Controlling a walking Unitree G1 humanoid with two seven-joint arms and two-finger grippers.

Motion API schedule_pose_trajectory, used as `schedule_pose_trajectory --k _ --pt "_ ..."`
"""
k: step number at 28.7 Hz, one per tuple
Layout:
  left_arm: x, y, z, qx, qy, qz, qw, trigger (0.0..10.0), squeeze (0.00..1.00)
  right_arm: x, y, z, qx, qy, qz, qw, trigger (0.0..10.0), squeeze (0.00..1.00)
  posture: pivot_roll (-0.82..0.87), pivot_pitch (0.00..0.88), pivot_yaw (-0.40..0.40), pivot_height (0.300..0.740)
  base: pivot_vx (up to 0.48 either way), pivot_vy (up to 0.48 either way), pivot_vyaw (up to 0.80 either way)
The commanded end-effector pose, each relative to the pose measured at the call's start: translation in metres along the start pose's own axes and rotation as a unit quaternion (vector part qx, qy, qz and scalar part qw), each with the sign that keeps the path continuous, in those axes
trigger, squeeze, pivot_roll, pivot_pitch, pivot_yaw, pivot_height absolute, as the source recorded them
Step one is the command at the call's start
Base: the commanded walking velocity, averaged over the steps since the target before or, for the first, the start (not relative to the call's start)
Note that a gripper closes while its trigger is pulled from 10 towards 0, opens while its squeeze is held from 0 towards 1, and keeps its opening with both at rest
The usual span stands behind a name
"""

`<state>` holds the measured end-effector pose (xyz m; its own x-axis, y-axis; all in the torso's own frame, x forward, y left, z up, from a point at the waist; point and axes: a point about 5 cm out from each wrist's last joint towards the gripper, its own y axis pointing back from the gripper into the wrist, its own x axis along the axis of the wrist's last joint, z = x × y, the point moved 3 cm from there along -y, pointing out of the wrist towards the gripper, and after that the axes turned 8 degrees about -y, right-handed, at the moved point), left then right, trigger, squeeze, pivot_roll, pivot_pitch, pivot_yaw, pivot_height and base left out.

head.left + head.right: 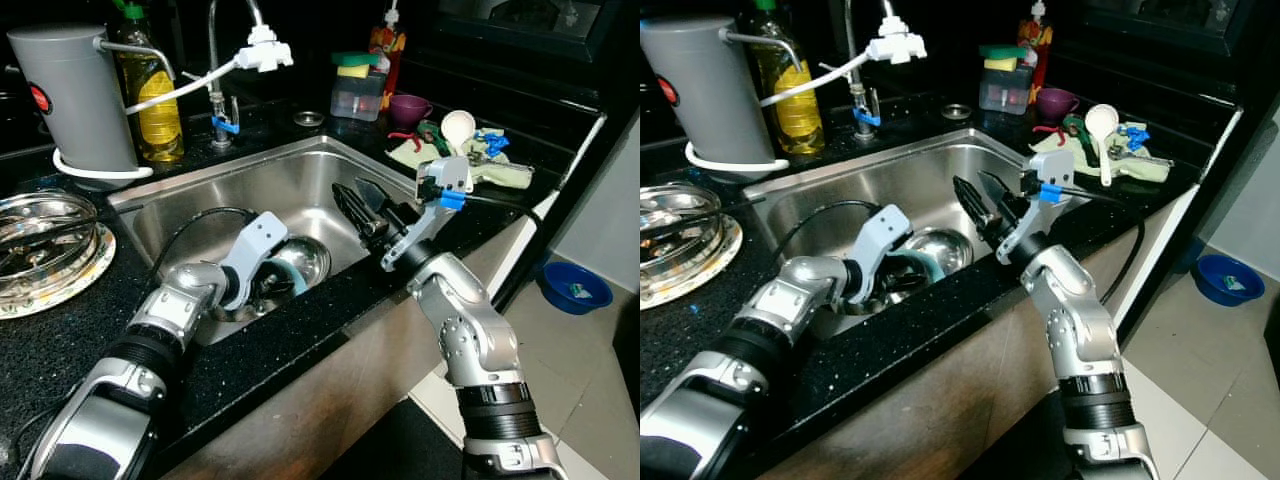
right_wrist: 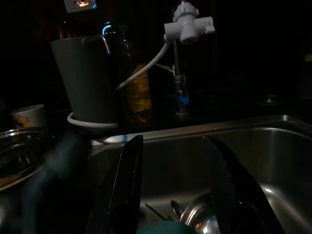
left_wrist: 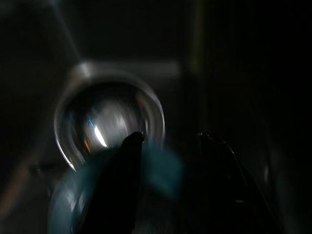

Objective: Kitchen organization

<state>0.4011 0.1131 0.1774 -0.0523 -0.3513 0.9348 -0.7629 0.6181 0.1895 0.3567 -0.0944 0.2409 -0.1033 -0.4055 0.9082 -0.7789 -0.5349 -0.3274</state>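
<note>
A stainless steel sink (image 1: 180,215) is set in the black counter. A shiny steel bowl (image 1: 308,256) lies in its bottom, with a teal dish (image 1: 299,283) beside it. My left gripper (image 1: 268,285) reaches down into the sink at these two. In the left wrist view its fingers (image 3: 126,190) stand apart, open, with the blurred teal dish (image 3: 163,170) at one finger and the steel bowl (image 3: 107,122) beyond. My right gripper (image 1: 348,190) hovers above the sink's right side, pointing left. It is open, with nothing between its fingertips (image 2: 174,139).
A grey jug (image 1: 70,95), a yellow oil bottle (image 1: 158,105) and the faucet (image 1: 215,70) stand behind the sink. A glass-lidded plate (image 1: 40,250) sits at left. At right are a sponge holder (image 1: 356,92), a purple cup (image 1: 408,106) and a white ladle (image 1: 458,126). A blue bowl (image 1: 573,288) lies on the floor.
</note>
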Motion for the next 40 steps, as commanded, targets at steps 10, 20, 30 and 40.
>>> schedule_pose_trajectory --k 10,20,30,40 --pt "0.060 0.025 0.004 0.071 0.041 0.170 0.982 10.0 0.00 -0.005 -0.001 0.003 -0.004 -0.013 -0.003 1.000 10.0 0.00 0.05 0.000 -0.059 0.740 0.000 0.000 0.00" --pt "0.067 0.043 0.024 0.100 0.065 0.203 0.972 10.0 0.00 -0.006 -0.006 0.004 -0.004 -0.014 0.000 1.000 10.0 0.00 0.08 0.000 -0.069 0.740 -0.281 0.000 0.00" --pt "0.051 0.052 0.041 0.101 0.082 0.176 0.976 10.0 0.00 -0.011 -0.004 0.018 -0.037 -0.017 0.003 0.999 10.0 0.00 0.09 0.000 -0.073 0.740 -0.364 0.000 0.00" --pt "0.049 0.051 0.068 0.068 0.098 0.166 0.979 10.0 0.00 -0.022 0.016 0.044 -0.098 -0.014 -0.004 0.995 10.0 0.00 0.09 0.000 -0.063 0.740 -0.358 0.000 0.00"
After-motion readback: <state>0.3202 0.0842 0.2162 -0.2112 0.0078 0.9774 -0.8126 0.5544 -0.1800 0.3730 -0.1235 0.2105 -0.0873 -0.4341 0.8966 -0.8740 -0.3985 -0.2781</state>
